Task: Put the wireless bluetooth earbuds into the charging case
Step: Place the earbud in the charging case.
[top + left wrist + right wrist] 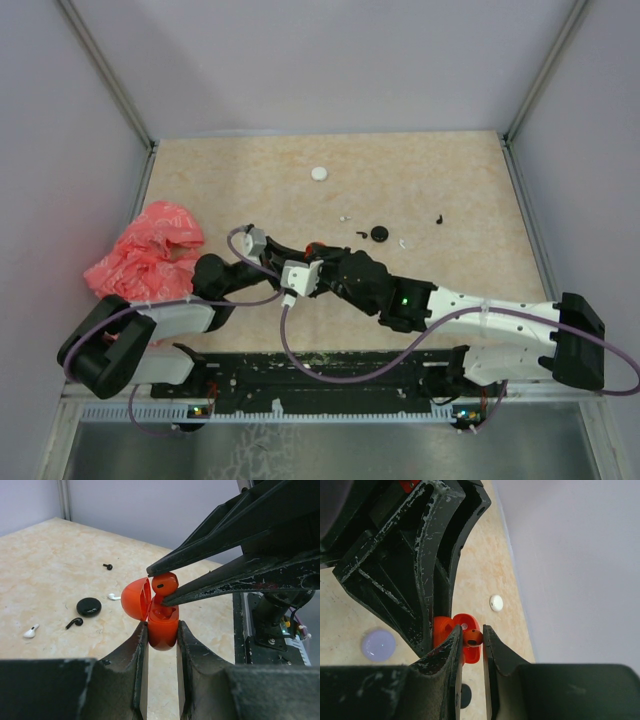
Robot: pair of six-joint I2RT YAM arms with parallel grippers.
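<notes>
One small red plastic earbud [165,585] is pinched between the narrowed tips of the right gripper [159,586]. Its stem points down into the open top of the glossy red rounded charging case [162,636] just below it, and the case's lid [136,599] is swung open to one side. The left gripper [162,625] clamps the case body from both sides, its fingers tight on it, holding it above the beige marbled tabletop [450,180] near the middle. Farther out and to the right, loose on the table, lie a black stemmed earbud [75,623], a white stemmed earbud [31,631], a second white earbud [114,596] and a round black disc [89,607]. A round white disc [319,173] sits farther still. A crumpled red plastic bag [145,250] lies at the left edge.
</notes>
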